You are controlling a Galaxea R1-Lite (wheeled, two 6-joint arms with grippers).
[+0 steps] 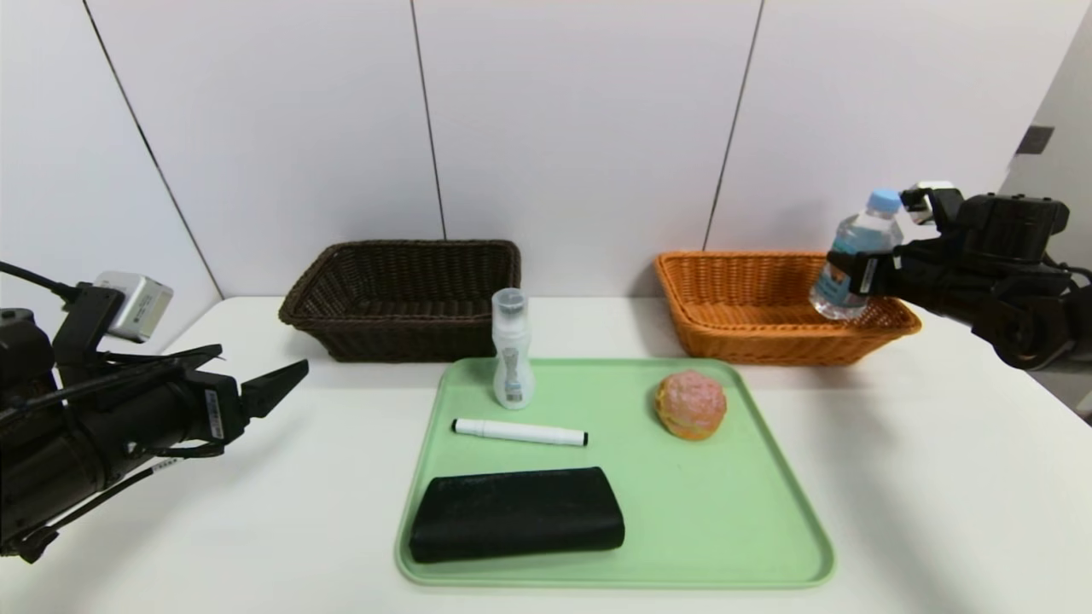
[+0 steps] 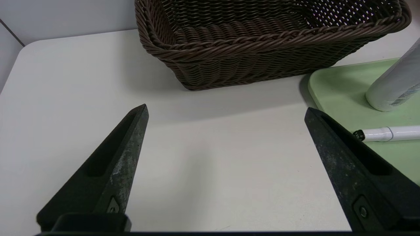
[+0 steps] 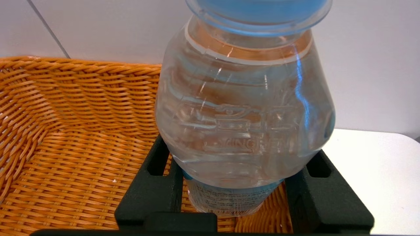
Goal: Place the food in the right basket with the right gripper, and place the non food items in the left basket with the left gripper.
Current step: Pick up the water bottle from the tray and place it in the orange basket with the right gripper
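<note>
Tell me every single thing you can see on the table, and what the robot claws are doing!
table: one, white.
tray: one, green, middle of table.
brown basket: one, back left.
orange basket: one, back right.
water bottle: one, clear with blue cap, held over the orange basket.
white bottle: one, upright on tray.
marker: one, white, lying on tray.
black pouch: one, front of tray.
bun: one, pinkish, on tray.
left claw: open, left of tray.
right claw: gripping the water bottle.
</note>
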